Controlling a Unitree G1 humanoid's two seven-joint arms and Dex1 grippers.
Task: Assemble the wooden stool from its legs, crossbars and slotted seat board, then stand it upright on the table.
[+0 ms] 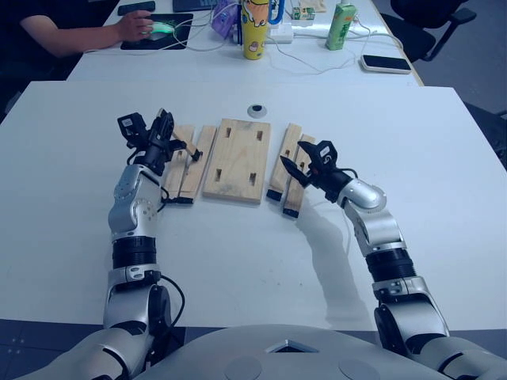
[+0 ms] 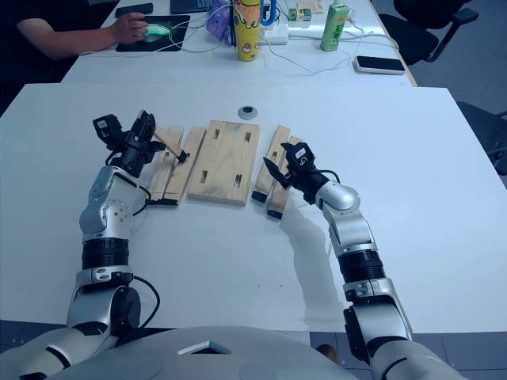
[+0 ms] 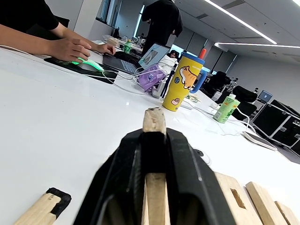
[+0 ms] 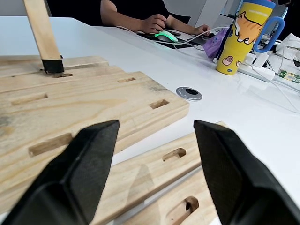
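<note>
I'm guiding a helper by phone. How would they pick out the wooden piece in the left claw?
On the white table, find the wide slotted board, with two planks lying to its left. Over them the left claw grips a thin stick. It alone is tilted, its black-capped end down on a plank; the rest lie flat.

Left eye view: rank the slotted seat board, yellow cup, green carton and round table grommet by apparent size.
1. Slotted seat board.
2. Yellow cup.
3. Green carton.
4. Round table grommet.
</note>
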